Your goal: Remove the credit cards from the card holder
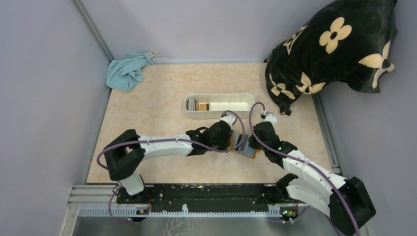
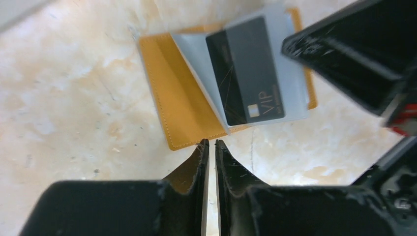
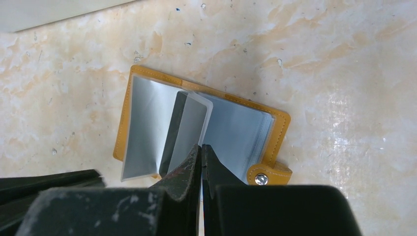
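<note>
The right gripper (image 3: pixel 200 147) is clamped shut on the raised clear sleeve (image 3: pixel 193 125) at frame centre, the left gripper (image 2: pixel 211 143), a slit apart with nothing visible between, sits at the lower edge of the open, flat-lying holder (image 2: pixel 169 93), and the 1 dark card (image 2: pixel 246 69) inside the sleeve looks thin, stiff and slick, best pinched by a short edge.

The card holder (image 3: pixel 281 122) is showing a matt, leather-like orange-brown cover with stitched edges, and its snap (image 3: pixel 261 179) is glinting like metal. The sleeve (image 3: pixel 194 123) is looking like clear, glossy plastic, and the dark card (image 2: pixel 246 73) is shining smoothly. The right gripper (image 3: pixel 200 146) is showing scuffed matt black plastic. The table top (image 3: pixel 344 73) is gleaming, smooth and marbled. Far left, a cloth (image 1: pixel 125 71) is lying soft; far right, a pillow (image 1: pixel 339 54) is looking plush.
</note>
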Controlling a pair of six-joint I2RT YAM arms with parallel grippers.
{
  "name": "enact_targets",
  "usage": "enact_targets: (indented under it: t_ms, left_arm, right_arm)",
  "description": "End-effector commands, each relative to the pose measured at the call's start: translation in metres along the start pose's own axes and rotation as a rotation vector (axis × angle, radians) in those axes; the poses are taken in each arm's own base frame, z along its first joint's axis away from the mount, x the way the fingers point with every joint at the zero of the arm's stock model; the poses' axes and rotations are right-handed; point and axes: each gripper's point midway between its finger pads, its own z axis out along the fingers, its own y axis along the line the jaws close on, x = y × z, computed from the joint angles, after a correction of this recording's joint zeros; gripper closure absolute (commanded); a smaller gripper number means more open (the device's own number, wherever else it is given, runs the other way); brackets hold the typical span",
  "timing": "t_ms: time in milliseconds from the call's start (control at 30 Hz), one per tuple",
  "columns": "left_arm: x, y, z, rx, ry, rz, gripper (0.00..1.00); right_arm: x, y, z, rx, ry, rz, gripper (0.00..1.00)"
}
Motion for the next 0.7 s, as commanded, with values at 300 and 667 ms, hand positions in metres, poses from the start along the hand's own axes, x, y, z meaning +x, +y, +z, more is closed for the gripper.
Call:
enact_targets:
  t_ms: [300,667]
  left_arm:
    - [-0.069,-0.052,-0.026,0.248,-0.133,-0.063,0.82]
    - [-0.028,-0.018,0.019,0.302,0.046,-0.256,0.83]
  right_arm:
    - [-0.014,0.008,0.001,-0.032,-0.048,0.024,1.00]
    - [-0.007,0.008,0.002,-0.041,-0.018,0.009,1.00]
